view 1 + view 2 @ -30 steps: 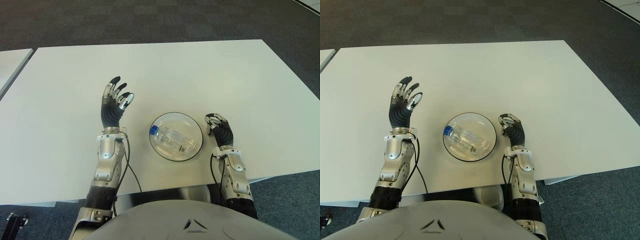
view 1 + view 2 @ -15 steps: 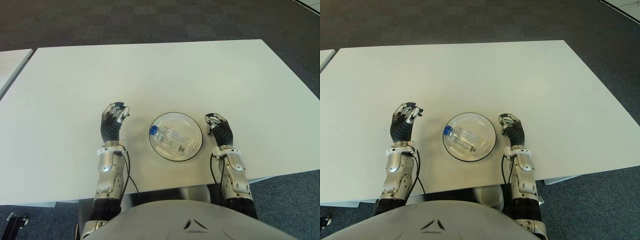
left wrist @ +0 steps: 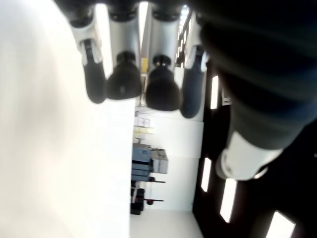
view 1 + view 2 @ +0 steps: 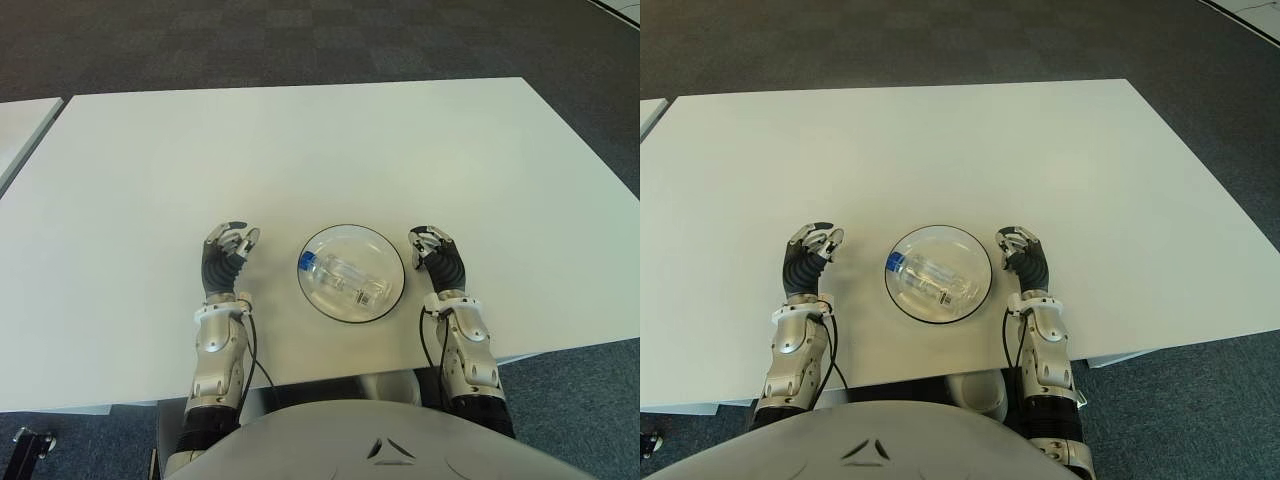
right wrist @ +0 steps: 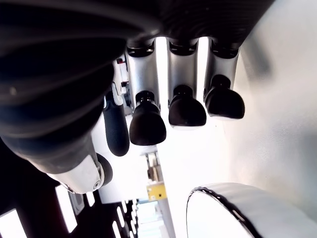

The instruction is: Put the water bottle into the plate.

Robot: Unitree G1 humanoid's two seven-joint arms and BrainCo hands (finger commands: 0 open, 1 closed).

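Even, bright overhead light fills both eye views; the white table (image 4: 300, 140) reads pale and nearly shadowless, with soft glare on the plate (image 4: 352, 272). The eye views are sharp. In the wrist views the near fingers (image 5: 147, 124) are dark against blown-out white, blurred only in the left one.

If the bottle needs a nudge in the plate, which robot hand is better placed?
Right, probably. The right robot hand shows closer to the plate rim than the left robot hand. Both are curled and empty; the water bottle lies inside.
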